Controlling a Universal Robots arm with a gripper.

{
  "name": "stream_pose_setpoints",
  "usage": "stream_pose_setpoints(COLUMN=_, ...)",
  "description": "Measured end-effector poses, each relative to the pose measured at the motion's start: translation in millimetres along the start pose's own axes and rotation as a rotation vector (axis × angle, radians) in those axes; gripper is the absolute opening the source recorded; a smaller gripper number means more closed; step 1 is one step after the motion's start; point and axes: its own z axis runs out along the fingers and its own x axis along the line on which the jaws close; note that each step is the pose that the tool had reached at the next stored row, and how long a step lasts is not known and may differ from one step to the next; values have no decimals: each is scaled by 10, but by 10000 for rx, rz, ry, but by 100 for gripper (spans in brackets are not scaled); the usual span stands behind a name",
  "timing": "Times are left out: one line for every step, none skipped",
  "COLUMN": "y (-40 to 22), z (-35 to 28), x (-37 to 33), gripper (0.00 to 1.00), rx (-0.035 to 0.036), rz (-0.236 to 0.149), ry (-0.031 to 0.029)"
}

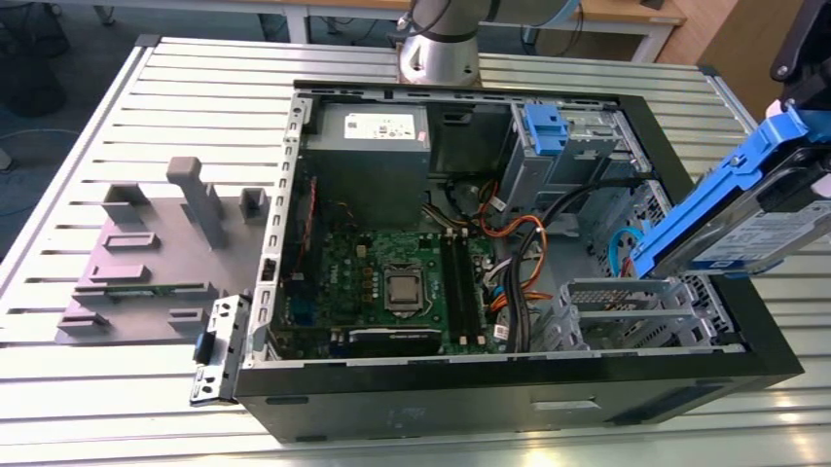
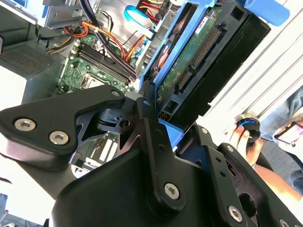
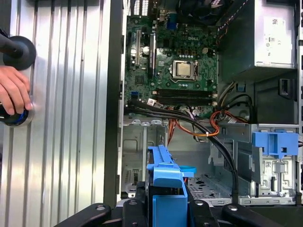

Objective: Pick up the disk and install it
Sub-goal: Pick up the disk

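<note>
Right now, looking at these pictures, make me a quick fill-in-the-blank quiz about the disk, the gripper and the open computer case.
1. The gripper is shut on the ____, held tilted above the case's edge at the exterior view's right.
2. The carrier framing the disk is ____ in colour.
3. The computer case lies on its side with its side panel ____, so the motherboard shows.
4. In the first wrist view, a person's hand rests on the ____ table beside the case.

Missing words: disk; blue; off; metal

text: "DELL" on motherboard | white sticker (image 1: 384,125) on power supply (image 1: 364,170): unreadable | label on disk (image 1: 760,233): unreadable
</note>
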Motion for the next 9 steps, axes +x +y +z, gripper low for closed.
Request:
stream_pose_setpoints(y=0, z=1, x=4, gripper=36, rx=0, rz=0, ry=-1)
stream_pose_setpoints(y=0, z=3, x=8, gripper=36, rx=1, rz=-1, ry=-5)
stream_pose_setpoints(y=2, z=5, x=11, gripper=36, rx=0, rz=-1, ry=-11)
stream_pose_setpoints(y=5, z=7, x=14, gripper=36, rx=1, rz=-2, ry=-24)
stream_pose_setpoints(y=11, z=10, x=17, gripper=36, rx=1, rz=-2, ry=-42)
stream_pose_setpoints(y=18, z=14, x=18, gripper=36, rx=1, rz=-2, ry=-59)
stream_pose_setpoints(y=26, z=16, x=19, gripper=36, rx=1, rz=-3, ry=-71)
stream_pose_setpoints(y=33, z=20, x=21, gripper=36, rx=1, rz=-4, ry=-84)
stream_pose_setpoints(y=40, z=24, x=22, gripper=36, rx=1, rz=-5, ry=-101)
